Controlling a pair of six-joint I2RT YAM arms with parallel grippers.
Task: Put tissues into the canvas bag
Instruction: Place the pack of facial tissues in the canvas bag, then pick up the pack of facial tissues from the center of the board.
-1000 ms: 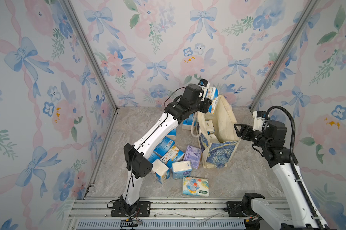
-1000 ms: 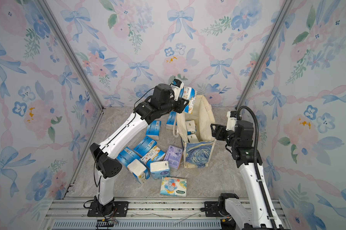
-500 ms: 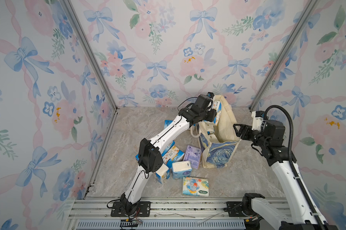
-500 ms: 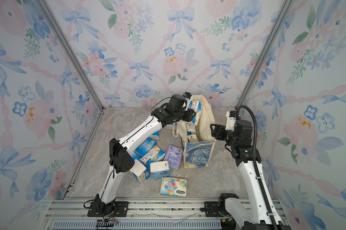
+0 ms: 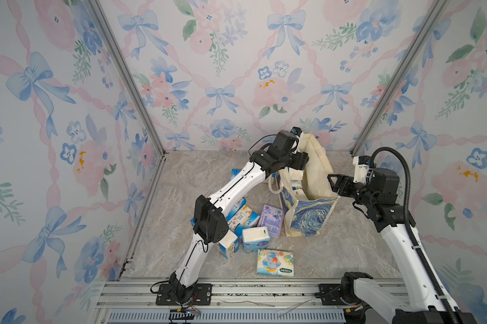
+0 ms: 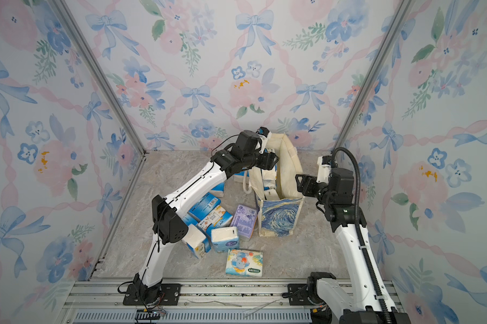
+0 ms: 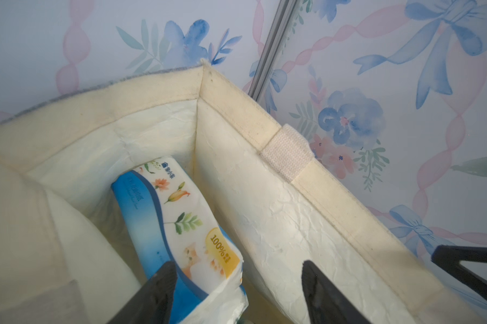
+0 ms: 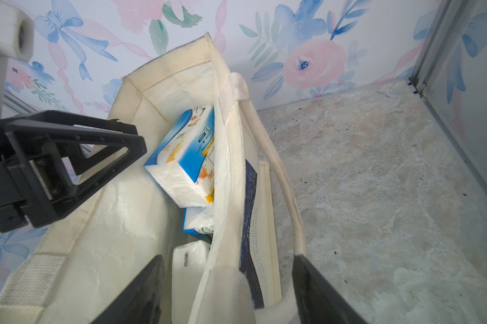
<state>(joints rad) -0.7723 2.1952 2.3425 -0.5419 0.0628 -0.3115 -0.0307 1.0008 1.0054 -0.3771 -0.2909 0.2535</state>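
Observation:
The canvas bag (image 5: 309, 216) (image 6: 278, 216) stands open toward the back of the floor, its starry print facing front. My left gripper (image 5: 304, 163) (image 7: 236, 263) hangs open over the bag's mouth. A blue-and-white tissue pack (image 7: 180, 218) (image 8: 186, 157) lies loose inside, by one finger. Two more packs (image 8: 197, 221) sit deeper in the bag. My right gripper (image 5: 332, 182) (image 8: 228, 256) is open astride the bag's side wall (image 8: 231, 196), one finger inside and one outside. Several tissue packs (image 5: 242, 216) lie on the floor left of the bag.
A lilac pack (image 5: 270, 221), a white-and-blue pack (image 5: 255, 238) and a flat cartoon-print pack (image 5: 275, 262) lie in front of the bag. Another blue pack (image 5: 236, 174) sits behind my left arm. A rope handle (image 8: 281, 182) hangs outside the bag wall. Floral walls close in three sides.
My left arm came down from above the bag to its mouth, its jaws opened, and the blue-and-white pack it carried dropped into the bag. The right arm has not moved.

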